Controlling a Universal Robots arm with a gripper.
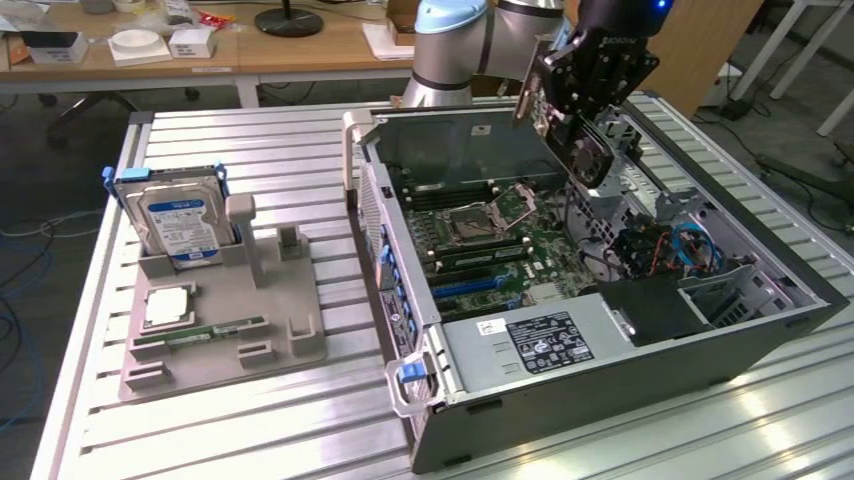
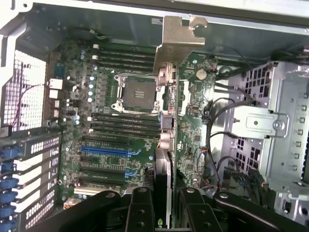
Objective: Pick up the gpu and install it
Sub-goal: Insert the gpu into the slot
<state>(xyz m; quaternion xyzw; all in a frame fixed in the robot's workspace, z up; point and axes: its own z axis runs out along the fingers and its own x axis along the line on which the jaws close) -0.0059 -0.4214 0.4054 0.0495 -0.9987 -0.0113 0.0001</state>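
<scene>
Slatted table (image 1: 267, 425) carries an open case (image 1: 627, 365). Above its motherboard (image 1: 494, 235), the gripper (image 1: 577, 108) is partly closed, clamping the gpu (image 1: 590, 155) by its flat faces. The card hangs tilted in the air, its bracket (image 2: 179, 41) farthest from the fingers.

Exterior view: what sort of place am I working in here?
Probably a robotics lab or workshop set up for PC assembly: an open computer case lies on a slatted metal table, a grey fixture holds a hard drive, and cluttered wooden desks stand behind.
</scene>
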